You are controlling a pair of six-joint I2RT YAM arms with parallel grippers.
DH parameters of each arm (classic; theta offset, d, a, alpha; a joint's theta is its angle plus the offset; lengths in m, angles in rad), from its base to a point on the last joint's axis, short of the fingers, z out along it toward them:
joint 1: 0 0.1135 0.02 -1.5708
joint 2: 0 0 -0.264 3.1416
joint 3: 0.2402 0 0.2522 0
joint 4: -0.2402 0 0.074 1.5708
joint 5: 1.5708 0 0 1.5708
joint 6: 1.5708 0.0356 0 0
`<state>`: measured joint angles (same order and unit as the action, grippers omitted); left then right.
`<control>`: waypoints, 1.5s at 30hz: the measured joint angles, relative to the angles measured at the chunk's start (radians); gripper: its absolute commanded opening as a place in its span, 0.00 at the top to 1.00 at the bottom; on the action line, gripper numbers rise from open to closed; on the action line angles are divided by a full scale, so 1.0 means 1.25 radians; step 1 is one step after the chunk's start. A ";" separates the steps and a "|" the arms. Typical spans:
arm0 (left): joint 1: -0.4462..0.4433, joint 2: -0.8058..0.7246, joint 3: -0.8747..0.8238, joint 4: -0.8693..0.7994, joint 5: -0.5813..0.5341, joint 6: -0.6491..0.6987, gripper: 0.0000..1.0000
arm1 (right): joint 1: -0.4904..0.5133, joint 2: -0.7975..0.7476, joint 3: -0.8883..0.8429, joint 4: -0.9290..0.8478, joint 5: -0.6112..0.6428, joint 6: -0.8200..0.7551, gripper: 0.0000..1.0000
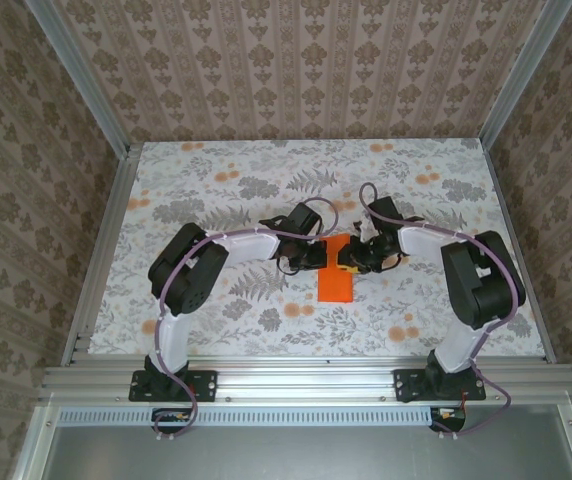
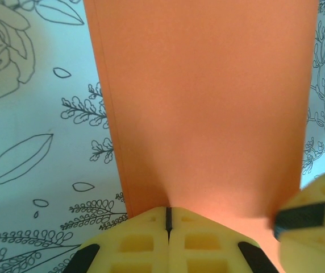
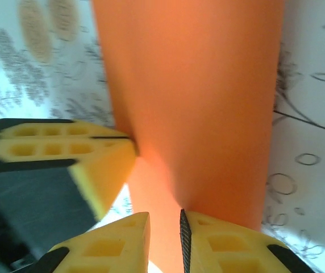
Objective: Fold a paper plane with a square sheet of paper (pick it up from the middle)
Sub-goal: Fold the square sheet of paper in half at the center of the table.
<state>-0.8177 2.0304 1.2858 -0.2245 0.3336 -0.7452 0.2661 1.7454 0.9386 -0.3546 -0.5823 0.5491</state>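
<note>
The square sheet of paper [image 1: 336, 282] lies mid-counter [image 1: 216, 170] as a narrow rectangle, so I judge one fold done, with nose and wings left. At its left long edge, the left gripper [image 2: 168, 215] jaws pinch it. The right gripper [image 3: 164, 220] jaws straddle it, and I cannot tell whether they grip.

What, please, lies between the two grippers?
The paper: in the top view its far half spans the stretch between the left gripper and the right gripper.
</note>
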 measured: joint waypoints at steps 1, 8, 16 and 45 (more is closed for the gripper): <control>0.000 0.000 0.000 0.000 0.000 0.001 1.00 | 0.000 0.005 -0.004 0.000 0.006 -0.002 0.77; 0.000 0.002 0.004 -0.006 0.000 0.004 1.00 | -0.006 0.016 -0.027 0.009 0.025 -0.018 0.75; 0.000 0.009 0.016 -0.018 0.003 0.007 1.00 | -0.022 0.016 -0.051 0.047 -0.008 -0.018 0.72; -0.005 0.013 0.023 -0.024 0.008 0.016 1.00 | -0.048 -0.064 -0.171 0.114 -0.086 0.004 0.72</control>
<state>-0.8234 2.0468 1.3148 -0.2543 0.3431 -0.7250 0.2066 1.6657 0.7250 -0.2119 -0.6899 0.5541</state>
